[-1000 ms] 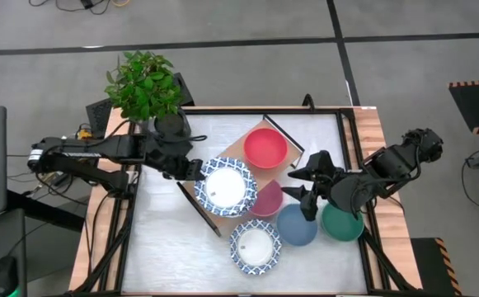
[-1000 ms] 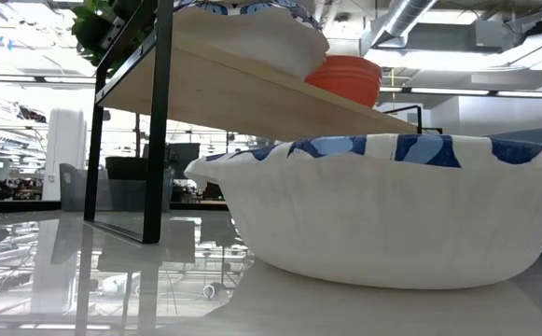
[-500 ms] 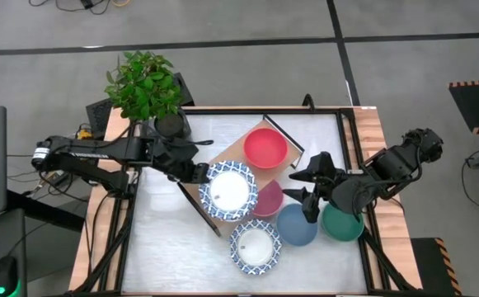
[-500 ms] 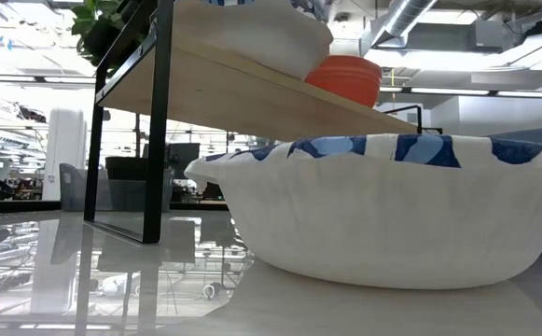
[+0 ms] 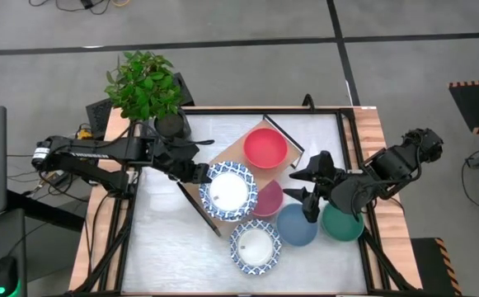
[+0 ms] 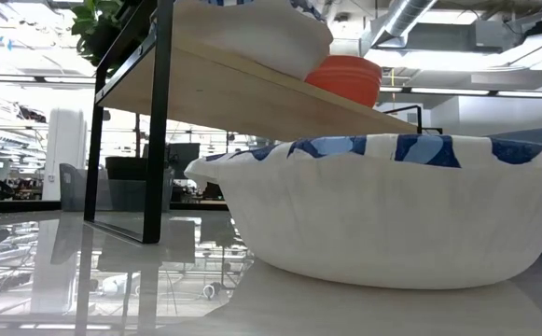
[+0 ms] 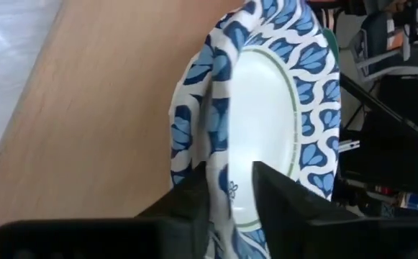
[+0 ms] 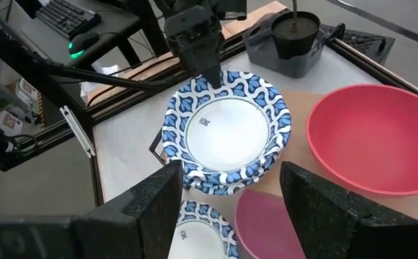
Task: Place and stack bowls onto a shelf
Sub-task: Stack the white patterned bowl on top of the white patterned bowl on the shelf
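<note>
The shelf (image 5: pixel 227 153) is a light-wood board on a black frame, set slantwise on the table. On it stand a red bowl (image 5: pixel 265 147) and a white bowl with a blue-patterned rim (image 5: pixel 229 190), which sits in a second patterned bowl (image 8: pixel 194 180). My left gripper (image 5: pixel 199 172) is opening around the top bowl's rim, on its left side. My right gripper (image 5: pixel 309 188) is open and empty above the pink bowl (image 5: pixel 269 200) and blue bowl (image 5: pixel 296 224). A green bowl (image 5: pixel 342 223) and another patterned bowl (image 5: pixel 254 246) rest on the table. My left gripper is letting go of the top patterned bowl's rim (image 7: pixel 221 162) on the side toward the table's left. One finger (image 7: pixel 277 194) is inside the bowl and the other (image 7: pixel 191 201) outside. The fingers come slantwise down from the left. The bowl sits upright in the bowl below it.
A potted plant (image 5: pixel 144 82) in a dark pot (image 5: pixel 170 125) stands at the table's far left corner, close to my left arm. The low view shows the near patterned bowl (image 6: pixel 382 205) in front and the shelf board (image 6: pixel 252 93) raised behind it.
My left gripper has gone a little toward the table's right edge with the patterned bowl, which has shifted right along the shelf and stayed upright. My right gripper has kept still and open.
</note>
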### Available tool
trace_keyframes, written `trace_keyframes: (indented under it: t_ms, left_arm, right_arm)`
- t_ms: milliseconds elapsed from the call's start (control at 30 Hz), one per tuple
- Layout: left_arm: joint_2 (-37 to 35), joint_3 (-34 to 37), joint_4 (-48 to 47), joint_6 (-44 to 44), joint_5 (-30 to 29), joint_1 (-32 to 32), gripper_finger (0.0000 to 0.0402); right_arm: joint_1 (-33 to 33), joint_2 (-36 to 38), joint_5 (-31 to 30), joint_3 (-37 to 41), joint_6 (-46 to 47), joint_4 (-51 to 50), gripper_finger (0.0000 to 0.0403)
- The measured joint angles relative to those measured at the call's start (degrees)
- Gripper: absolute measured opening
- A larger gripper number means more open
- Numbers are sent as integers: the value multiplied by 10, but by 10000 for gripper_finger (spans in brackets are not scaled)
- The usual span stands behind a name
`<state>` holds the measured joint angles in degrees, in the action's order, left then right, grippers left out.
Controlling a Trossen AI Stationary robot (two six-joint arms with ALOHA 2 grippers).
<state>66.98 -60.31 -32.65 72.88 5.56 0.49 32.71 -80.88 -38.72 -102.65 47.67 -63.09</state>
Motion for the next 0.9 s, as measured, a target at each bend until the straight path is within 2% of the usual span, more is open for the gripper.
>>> trace_keyframes:
  t_ms: [167,267,433,600,900]
  left_arm:
    - [0,0,19,-17,25,0,152]
    - [0,0,47,-31,66,5,185]
    - [-8,-1,38,-28,95,7,223]
    - [-14,-1,-9,-32,123,7,237]
    - [-39,-1,-89,-52,109,9,238]
  right_arm:
    - [-1,0,0,0,-2,-4,260]
    - [-2,0,0,0,-2,-13,260]
    - [-2,0,0,0,-2,-13,260]
    - [-2,0,0,0,-1,-13,260]
    - [-2,0,8,0,-1,-12,260]
